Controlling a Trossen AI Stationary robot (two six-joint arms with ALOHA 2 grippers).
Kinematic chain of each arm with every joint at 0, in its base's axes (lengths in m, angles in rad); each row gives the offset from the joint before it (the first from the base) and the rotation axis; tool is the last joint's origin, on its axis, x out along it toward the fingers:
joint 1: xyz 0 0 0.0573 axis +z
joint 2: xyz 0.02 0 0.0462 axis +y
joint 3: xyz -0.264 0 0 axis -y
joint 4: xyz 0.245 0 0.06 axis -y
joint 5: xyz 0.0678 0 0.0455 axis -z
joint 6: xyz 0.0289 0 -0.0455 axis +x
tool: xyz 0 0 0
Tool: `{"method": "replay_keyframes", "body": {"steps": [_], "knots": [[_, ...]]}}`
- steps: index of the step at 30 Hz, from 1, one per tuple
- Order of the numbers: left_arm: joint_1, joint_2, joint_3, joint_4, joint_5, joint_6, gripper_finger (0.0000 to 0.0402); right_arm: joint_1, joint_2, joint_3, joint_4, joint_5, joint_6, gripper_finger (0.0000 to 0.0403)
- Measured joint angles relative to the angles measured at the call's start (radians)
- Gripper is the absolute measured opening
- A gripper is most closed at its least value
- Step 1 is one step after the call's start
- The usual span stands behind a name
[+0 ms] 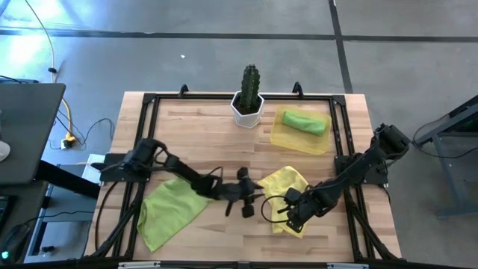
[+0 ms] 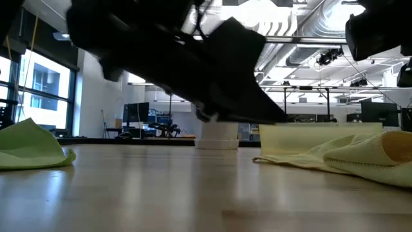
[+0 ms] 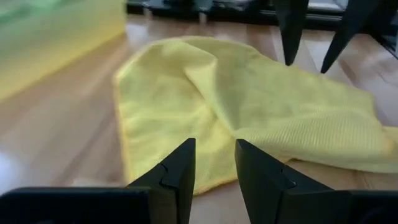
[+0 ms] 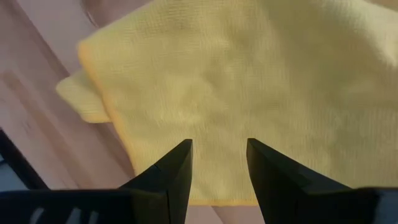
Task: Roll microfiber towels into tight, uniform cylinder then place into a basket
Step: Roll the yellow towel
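I am hovering both grippers over the crumpled yellow towel (image 1: 285, 193) at the near middle of the table (image 1: 224, 123). My left gripper (image 3: 213, 163) is sitting at its left edge, jaws parted and holding nothing. My right gripper (image 4: 218, 163) is hanging over its near right part, jaws parted too and empty.

What is worrying me is the folds. The cloth is lying bunched, with a ridge running across it, so if I am pinching only one layer, the roll is likely coming out loose and uneven. My two grippers are also working close together, so a careless move by either could be knocking the other or dragging the cloth off line.

To the near left, a green towel (image 1: 170, 209) is lying rumpled and unrolled, well apart from my jaws and not in my path.

Farther off on the right, the basket (image 1: 295, 139) is holding a rolled green towel (image 1: 305, 122). There seems to be room beside it, though I cannot judge that well from above. The cactus pot (image 1: 247, 107) is standing just left of the basket at the far edge, and a wide swing of my left arm could be tipping it.
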Motion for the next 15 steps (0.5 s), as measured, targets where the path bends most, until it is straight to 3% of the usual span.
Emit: {"method": "replay_keyframes", "body": {"steps": [5, 15], "knots": [[0.038, 0.068, 0.071, -0.001, 0.051, 0.000, 0.0101, 0.010, 0.014, 0.000, -0.007, -0.003, -0.002, 0.0144], [0.105, 0.068, 0.087, -0.271, 0.063, -0.051, 0.0101, 0.020, 0.029, 0.000, -0.018, -0.011, -0.002, 0.0144]]}}
